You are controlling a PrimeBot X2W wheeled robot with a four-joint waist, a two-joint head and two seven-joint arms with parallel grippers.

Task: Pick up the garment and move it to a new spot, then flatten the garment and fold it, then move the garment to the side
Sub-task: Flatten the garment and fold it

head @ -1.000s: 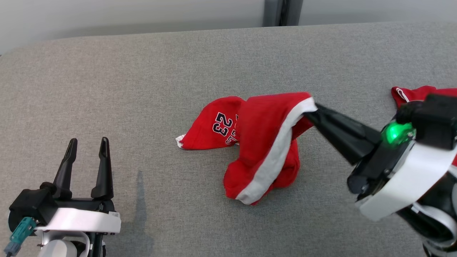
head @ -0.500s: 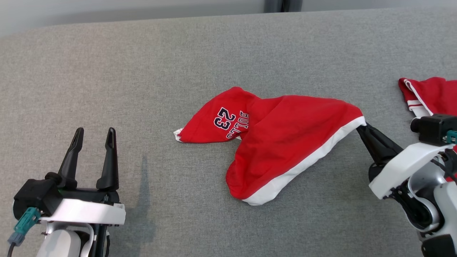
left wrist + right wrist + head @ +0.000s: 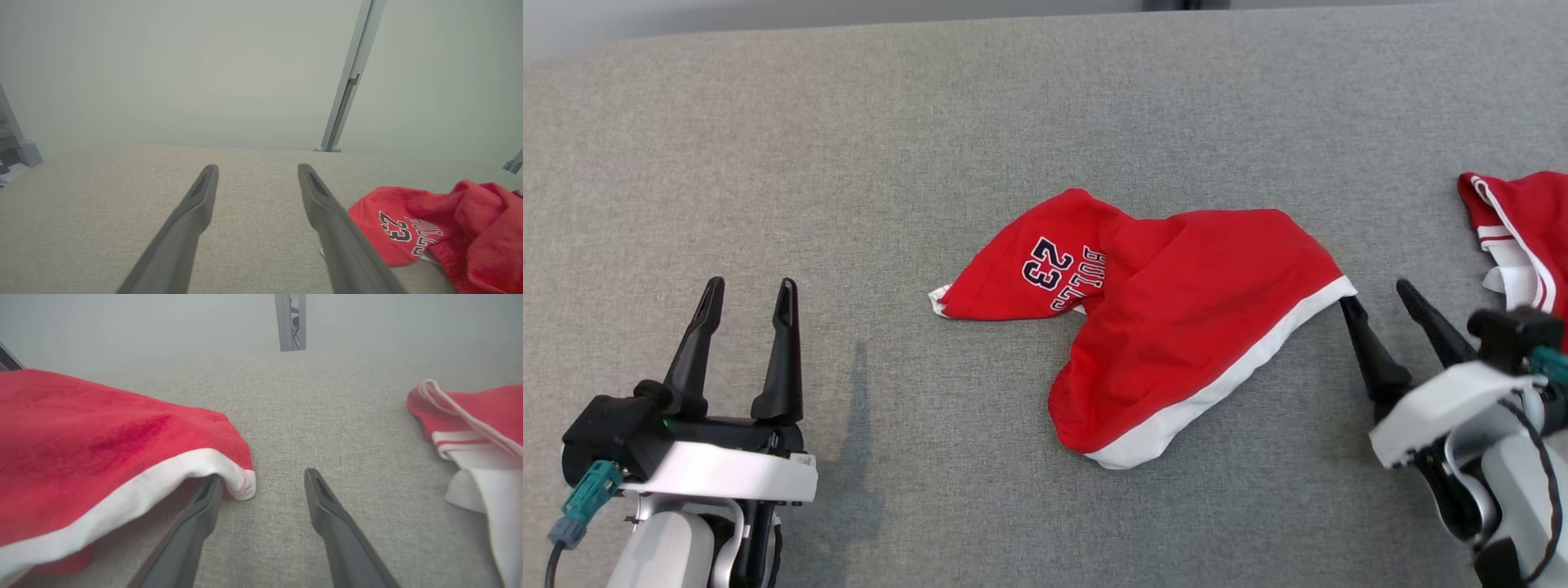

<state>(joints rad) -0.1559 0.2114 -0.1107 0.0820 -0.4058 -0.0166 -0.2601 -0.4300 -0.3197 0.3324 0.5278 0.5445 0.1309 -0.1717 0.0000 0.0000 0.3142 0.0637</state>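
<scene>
The red garment [image 3: 1176, 327] lies crumpled on the grey surface [image 3: 849, 163] between my claws, its long axis running across me. The printed "23" end points left, the white-hemmed corner right. My right claw [image 3: 1376, 296] is spread, one finger just under that hem. My left claw [image 3: 750, 286], also spread, is well apart from the garment.

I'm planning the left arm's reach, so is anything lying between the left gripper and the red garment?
Nothing visible does: plain grey surface runs from the open left gripper to the red garment's numbered end.
</scene>
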